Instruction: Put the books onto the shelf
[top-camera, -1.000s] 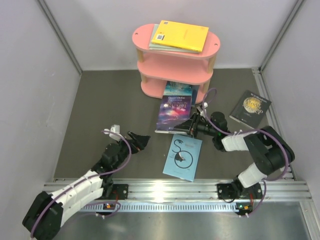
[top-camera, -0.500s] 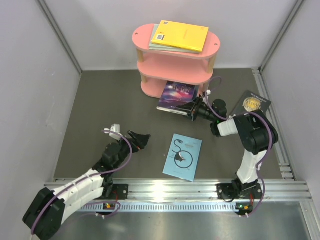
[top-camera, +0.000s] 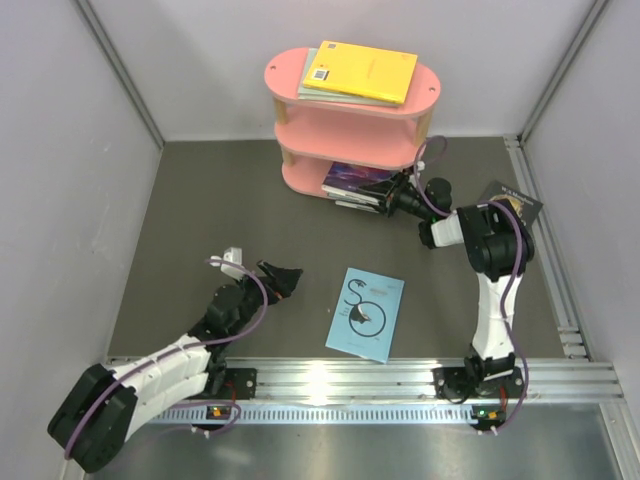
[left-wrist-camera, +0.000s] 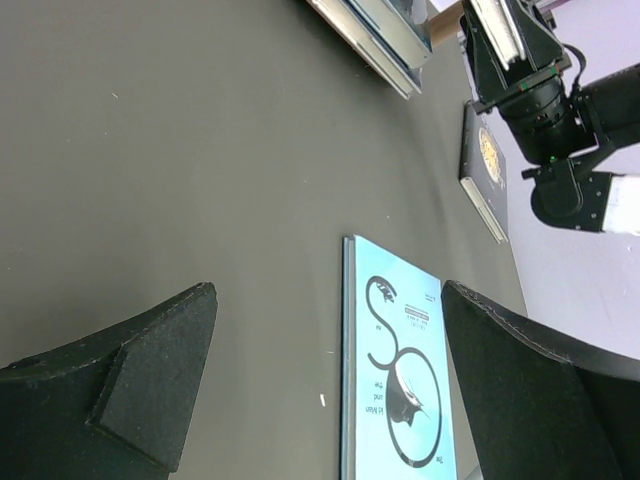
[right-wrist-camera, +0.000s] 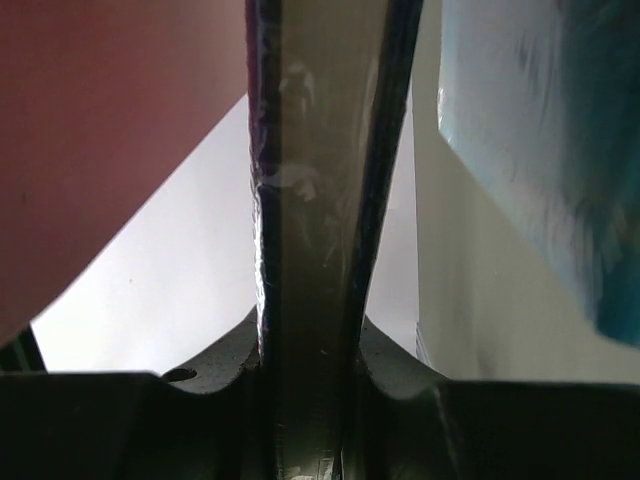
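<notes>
pinching the purple book (top-camera: 352, 178) edgewise, the right gripper (top-camera: 388, 198) seats it on the bottom tier of the pink shelf (top-camera: 300, 178); next, let go and back out.

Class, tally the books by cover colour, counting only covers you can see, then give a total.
Bright yellow paperback book: 1
Pale grey-green paperback book: 1
Purple paperback book: 1
Light blue paperback book: 1
Black paperback book: 1
Total: 5; any books under the purple one are too hidden to count.
</notes>
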